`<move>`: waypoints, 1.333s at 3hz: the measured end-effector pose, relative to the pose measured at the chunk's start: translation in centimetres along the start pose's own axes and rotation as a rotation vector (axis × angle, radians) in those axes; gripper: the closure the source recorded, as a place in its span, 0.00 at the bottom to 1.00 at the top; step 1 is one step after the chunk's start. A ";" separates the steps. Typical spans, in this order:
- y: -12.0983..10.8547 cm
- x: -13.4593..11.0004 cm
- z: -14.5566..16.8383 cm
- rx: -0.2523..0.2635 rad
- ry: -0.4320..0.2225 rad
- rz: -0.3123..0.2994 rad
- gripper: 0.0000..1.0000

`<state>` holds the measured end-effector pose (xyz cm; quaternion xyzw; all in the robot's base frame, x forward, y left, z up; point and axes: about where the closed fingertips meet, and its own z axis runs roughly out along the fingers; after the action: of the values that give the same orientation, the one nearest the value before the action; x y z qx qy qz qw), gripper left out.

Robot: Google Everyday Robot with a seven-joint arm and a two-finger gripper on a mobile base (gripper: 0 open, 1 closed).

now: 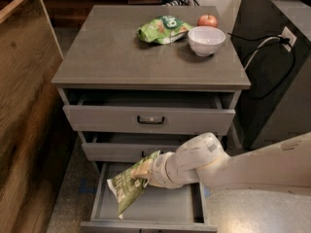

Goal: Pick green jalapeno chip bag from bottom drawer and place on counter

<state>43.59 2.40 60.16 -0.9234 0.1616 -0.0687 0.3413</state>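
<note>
Wooden panel (24, 106): brown, fills the left side, standing beside the cabinet.

Grey three-drawer cabinet (97, 118): centre of view. The two upper drawers are each pulled out a little.

Arm (252, 166): white, comes in from the lower right and reaches left across the cabinet front, in front of the right part of the middle drawer.

Counter (112, 57): flat grey top. It carries three things along its far right part, and the near and left parts are bare grey.

Bottom drawer (165, 208): pulled well out, with a flat grey floor visible.

Green jalapeno chip bag (127, 191): dull olive-green foil, crinkled, with pale lettering on the face. The lower end narrows to a creased point. The bag hangs tilted, upper end to the right and lower end down-left, over the left half of the bottom drawer. Its top edge is level with the middle drawer front. I cannot tell whether the lower tip touches the drawer floor.

Gripper (145, 171): at the arm's left end, above the open bottom drawer, clamped on the upper end of the chip bag. The bag covers only part of the fingers.

Bright light-green bag (161, 29): lies on the counter's far side, just left of the bowl.

White bowl (206, 39): upright on the counter, far right.

Red apple (207, 20): just behind the bowl.
</note>
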 end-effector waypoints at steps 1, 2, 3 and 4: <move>-2.9 0.3 -2.1 0.047 0.039 -0.020 1.00; -2.9 0.3 -2.1 0.047 0.039 -0.021 1.00; -4.0 1.7 -2.9 0.065 0.072 -0.053 1.00; -6.6 4.7 -4.9 0.083 0.164 -0.110 1.00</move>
<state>48.51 2.56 68.29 -0.9073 0.1349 -0.1693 0.3606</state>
